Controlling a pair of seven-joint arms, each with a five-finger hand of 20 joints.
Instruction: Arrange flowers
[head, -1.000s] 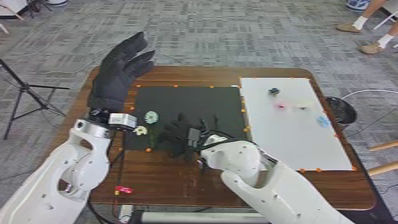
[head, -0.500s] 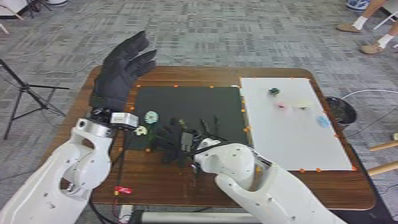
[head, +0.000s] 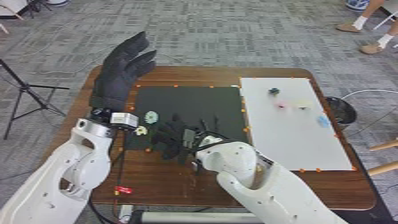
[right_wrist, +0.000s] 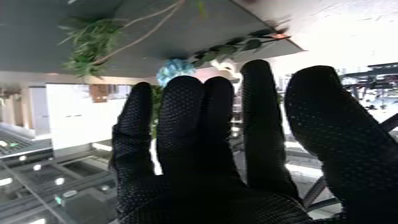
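In the head view, my right hand (head: 171, 138) is over the near-left part of the black mat (head: 197, 96), close to a pale blue flower (head: 151, 117) and a cream flower (head: 140, 130). My left hand (head: 113, 77) is raised above the table's left side, fingers straight. From the right wrist, my right hand (right_wrist: 200, 172) has straight fingers and holds nothing. Beyond its fingertips are a blue bloom (right_wrist: 175, 70), a whitish bloom (right_wrist: 226, 68), a dark leafy stem (right_wrist: 233, 50) and a feathery green sprig (right_wrist: 93, 44). Contact with them cannot be told.
At the right lies a white sheet (head: 289, 140) with a dark green piece (head: 274, 91), a pink flower (head: 282, 105), a pale flower (head: 303, 107) and a light blue flower (head: 322, 121). A pink-red item (head: 123, 190) is at the near left. A black bin (head: 341, 111) stands beside the table.
My right hand has shifted a little left and nearer the table's front edge than a second ago. The left hand and the flowers on the white sheet look unmoved.
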